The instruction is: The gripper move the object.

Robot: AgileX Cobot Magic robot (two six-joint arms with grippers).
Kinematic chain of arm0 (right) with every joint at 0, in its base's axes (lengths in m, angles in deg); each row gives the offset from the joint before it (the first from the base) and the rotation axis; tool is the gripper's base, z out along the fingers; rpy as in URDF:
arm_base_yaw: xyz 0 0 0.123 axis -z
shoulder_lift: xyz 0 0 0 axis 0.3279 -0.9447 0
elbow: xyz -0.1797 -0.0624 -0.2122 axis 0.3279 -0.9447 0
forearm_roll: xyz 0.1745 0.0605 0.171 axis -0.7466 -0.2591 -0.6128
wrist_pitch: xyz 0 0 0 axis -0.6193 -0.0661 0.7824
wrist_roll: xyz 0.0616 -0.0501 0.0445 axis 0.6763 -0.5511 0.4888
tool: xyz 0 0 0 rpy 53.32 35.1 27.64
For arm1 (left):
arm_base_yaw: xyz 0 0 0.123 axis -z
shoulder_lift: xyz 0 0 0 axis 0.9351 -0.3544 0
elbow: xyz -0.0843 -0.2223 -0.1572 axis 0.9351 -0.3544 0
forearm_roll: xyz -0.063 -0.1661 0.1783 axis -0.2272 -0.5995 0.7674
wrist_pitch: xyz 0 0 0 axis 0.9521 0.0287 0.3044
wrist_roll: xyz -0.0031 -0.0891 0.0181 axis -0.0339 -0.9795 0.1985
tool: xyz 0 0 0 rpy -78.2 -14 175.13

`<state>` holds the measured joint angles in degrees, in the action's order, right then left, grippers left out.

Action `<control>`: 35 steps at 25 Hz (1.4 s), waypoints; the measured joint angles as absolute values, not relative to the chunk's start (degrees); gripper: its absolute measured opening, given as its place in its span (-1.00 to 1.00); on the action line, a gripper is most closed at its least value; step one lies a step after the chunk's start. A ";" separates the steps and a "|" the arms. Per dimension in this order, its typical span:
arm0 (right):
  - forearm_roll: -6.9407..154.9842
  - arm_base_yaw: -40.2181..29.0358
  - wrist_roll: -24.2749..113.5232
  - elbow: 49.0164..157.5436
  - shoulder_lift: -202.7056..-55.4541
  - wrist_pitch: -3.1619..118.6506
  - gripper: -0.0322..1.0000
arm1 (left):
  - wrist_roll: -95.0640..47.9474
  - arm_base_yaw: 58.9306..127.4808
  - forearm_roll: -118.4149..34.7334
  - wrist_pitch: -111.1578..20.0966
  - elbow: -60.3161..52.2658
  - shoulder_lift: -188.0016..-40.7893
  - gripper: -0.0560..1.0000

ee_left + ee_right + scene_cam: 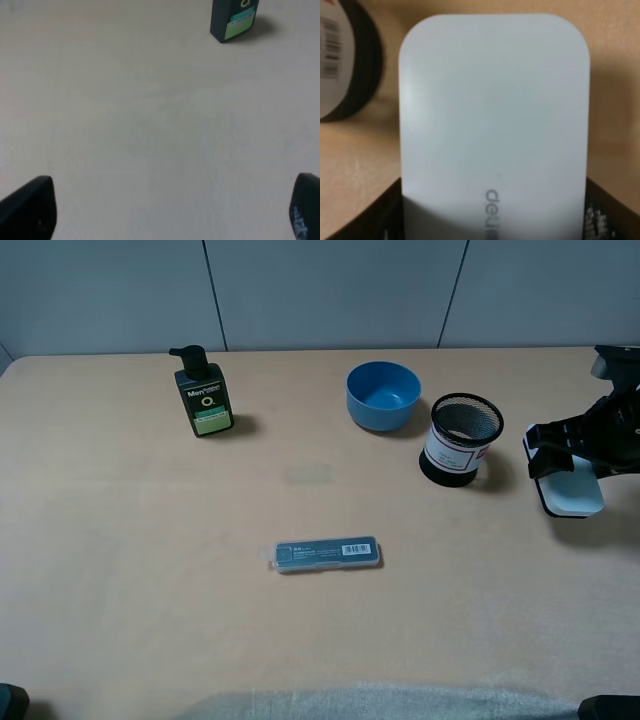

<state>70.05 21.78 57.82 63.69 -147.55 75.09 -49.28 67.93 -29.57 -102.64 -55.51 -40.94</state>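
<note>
clasping smooth rounded white case [495, 115], black claw [567, 462]

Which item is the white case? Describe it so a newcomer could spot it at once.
Look to the right edge of the table, just right of the black mesh cup. There a flat white case with rounded corners sits between the fingers of the right gripper. The other case, mid-table, is slim and dark grey.

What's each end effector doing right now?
Left end effector: open, holding nothing.
Right end effector: closed on the white case.
</note>
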 joint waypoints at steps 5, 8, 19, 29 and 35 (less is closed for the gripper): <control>70.38 21.78 59.70 63.69 -143.56 78.59 -0.04 | -49.28 67.93 -29.57 -102.64 -55.51 -40.94 0.88; 70.46 21.78 61.06 63.69 -141.13 81.34 -0.04 | -49.28 67.93 -29.57 -102.64 -55.51 -40.94 0.88; 70.90 21.78 64.07 67.59 -134.82 95.23 -0.04 | -49.28 67.93 -29.57 -102.64 -55.51 -40.94 0.87; 73.09 18.12 66.41 75.02 -134.70 104.20 -0.04 | -49.28 67.93 -29.57 -102.64 -55.51 -40.94 0.87; 76.41 10.27 72.57 78.00 -134.70 105.01 -0.04 | -49.28 67.93 -29.57 -102.64 -55.51 -40.94 0.87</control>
